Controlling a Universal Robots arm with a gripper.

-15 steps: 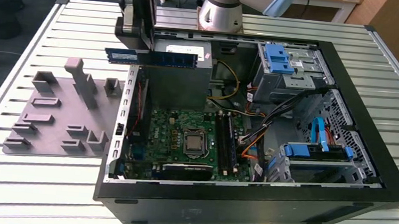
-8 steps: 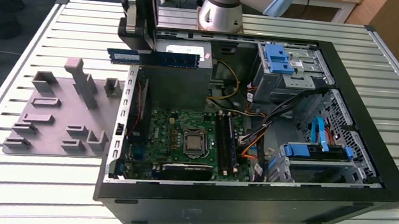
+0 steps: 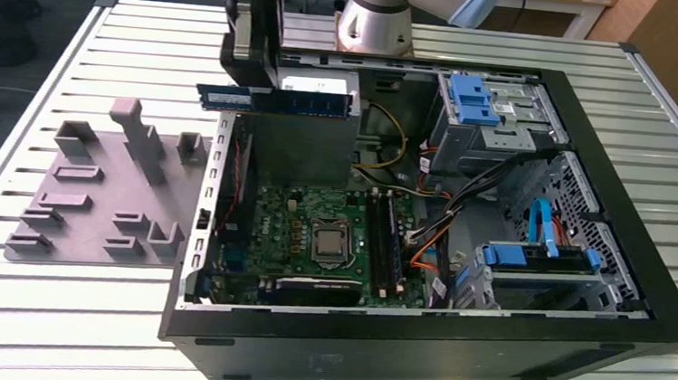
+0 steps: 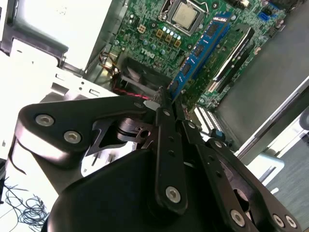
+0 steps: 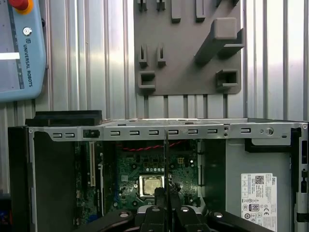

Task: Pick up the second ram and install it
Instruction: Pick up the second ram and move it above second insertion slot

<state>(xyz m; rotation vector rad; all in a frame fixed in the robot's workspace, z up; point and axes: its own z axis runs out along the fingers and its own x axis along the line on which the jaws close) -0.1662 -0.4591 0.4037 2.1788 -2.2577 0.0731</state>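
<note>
In the exterior view the claw [image 3: 264, 92] is clenched on the second ram [image 3: 316, 104], held level over the open computer case [image 3: 621, 294], at eleven o'clock from the motherboard [image 3: 301, 214]. In the second wrist view the second ram [image 4: 200, 50] juts from the claw [image 4: 165, 100]. In the first wrist view the second ram [image 5: 166, 154] shows edge-on.

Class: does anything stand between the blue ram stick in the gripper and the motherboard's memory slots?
Nothing visible does. The gripper, jaws shut on the second ram, holds it in the air over the open case. The memory slots lie uncovered; the loose cables run beside them.
</note>
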